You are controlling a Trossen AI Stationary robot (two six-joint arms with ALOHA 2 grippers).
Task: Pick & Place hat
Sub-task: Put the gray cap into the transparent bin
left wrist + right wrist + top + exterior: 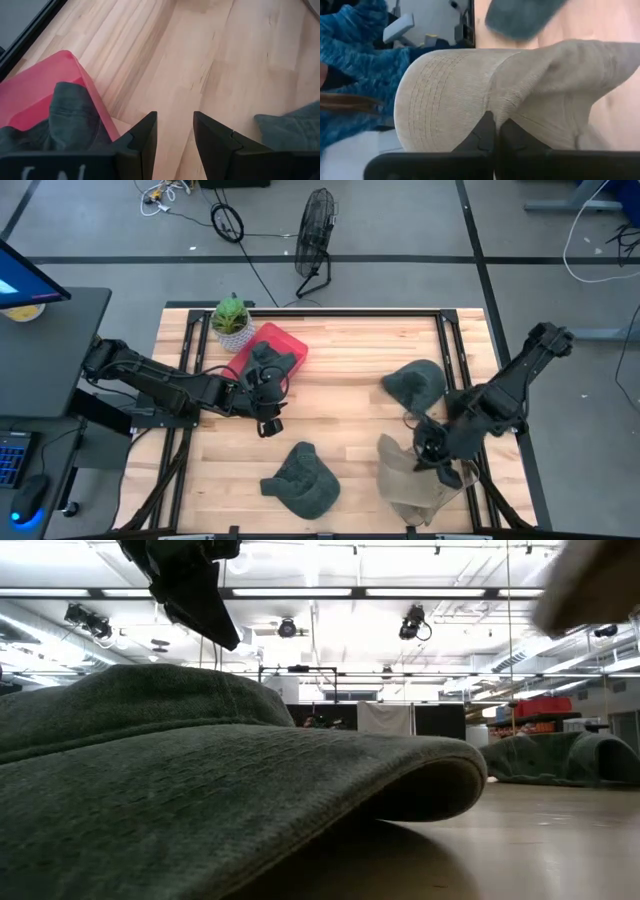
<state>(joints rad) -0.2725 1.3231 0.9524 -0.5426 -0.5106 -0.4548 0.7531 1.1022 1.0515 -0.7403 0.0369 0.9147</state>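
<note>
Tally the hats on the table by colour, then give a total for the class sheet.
Dark green hats: 3 (one lies in the red bin)
Beige hats: 1, pinched in the right claw
Total: 4 hats

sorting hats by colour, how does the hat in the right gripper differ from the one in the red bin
The beige hat is pale; the bin hat is dark green. The beige hat is pinched in the right gripper; the bin hat lies loose in the red bin, the left gripper open beside it. Both are soft caps.
</note>
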